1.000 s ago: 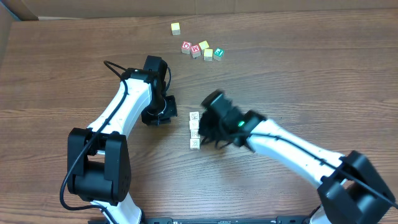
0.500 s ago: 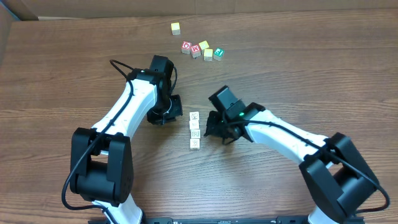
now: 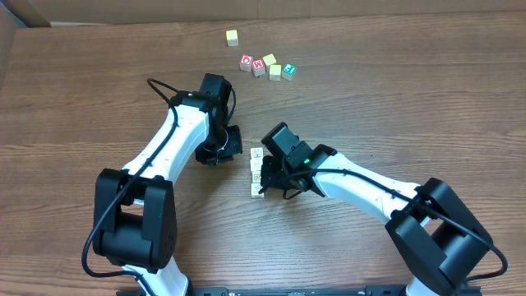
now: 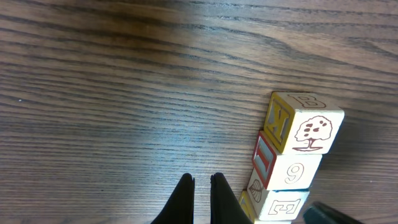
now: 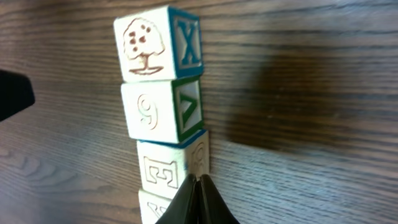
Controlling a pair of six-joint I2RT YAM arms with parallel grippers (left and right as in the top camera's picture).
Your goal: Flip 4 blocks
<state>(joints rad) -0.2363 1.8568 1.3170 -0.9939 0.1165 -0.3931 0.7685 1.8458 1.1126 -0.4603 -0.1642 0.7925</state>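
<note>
Four cream blocks lie in a touching column mid-table; in the overhead view the far one (image 3: 257, 153) and the near one (image 3: 258, 191) mark its ends. The left wrist view shows the tree block (image 4: 311, 130), the "9" block (image 4: 292, 171) and the "E" block (image 4: 280, 204). My left gripper (image 4: 201, 180) is shut and empty, above the table just left of the column. My right gripper (image 5: 198, 179) is shut, and its tips press the right side of the "E" block (image 5: 163, 168). A fourth block (image 5: 154, 208) peeks out below it.
At the far side of the table lies a loose group of other cubes: a yellow one (image 3: 233, 37), a red "O" (image 3: 246, 62), a "W" (image 3: 259, 66), another yellow (image 3: 274, 71) and a teal one (image 3: 288, 70). Both arms crowd the column from either side.
My right arm has come down and brought its shut tips against the column of blocks. My left gripper moved slightly right early on and has since held still.
</note>
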